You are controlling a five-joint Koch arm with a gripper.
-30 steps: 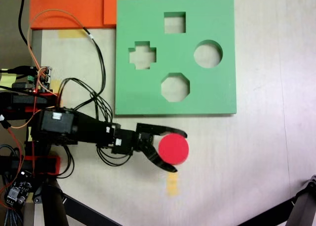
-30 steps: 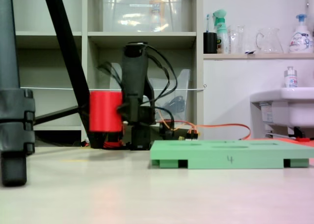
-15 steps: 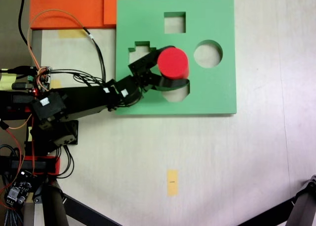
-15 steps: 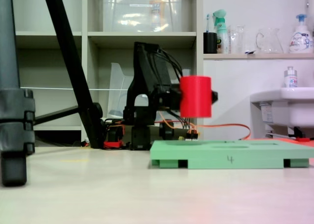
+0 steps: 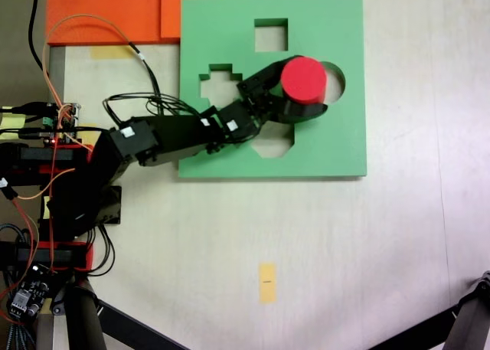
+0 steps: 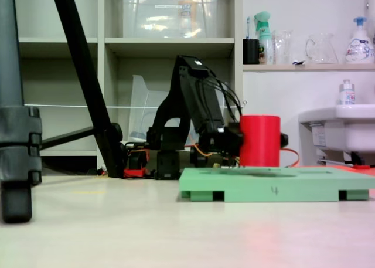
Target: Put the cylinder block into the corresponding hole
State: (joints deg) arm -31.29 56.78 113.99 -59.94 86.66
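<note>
My gripper (image 5: 305,86) is shut on the red cylinder block (image 5: 303,80), holding it upright over the green foam board (image 5: 337,135). Seen from above, the block covers the left part of the round hole (image 5: 335,80), which shows as a crescent at its right. From the side, the cylinder block (image 6: 260,140) has its bottom at or just above the board's top face (image 6: 281,186); I cannot tell whether it touches. The black fingers (image 5: 264,80) clasp it from the left.
The board also has a square cutout (image 5: 270,34), a cross cutout (image 5: 217,87) and an octagonal cutout (image 5: 276,145) partly under the arm. Orange foam sheets (image 5: 107,9) lie at the top left. A yellow tape mark (image 5: 266,282) is on the table. Tripod legs (image 5: 467,319) stand at the bottom corners.
The gripper carried the red block from the bare table up over the board, then right and down toward the round hole.
</note>
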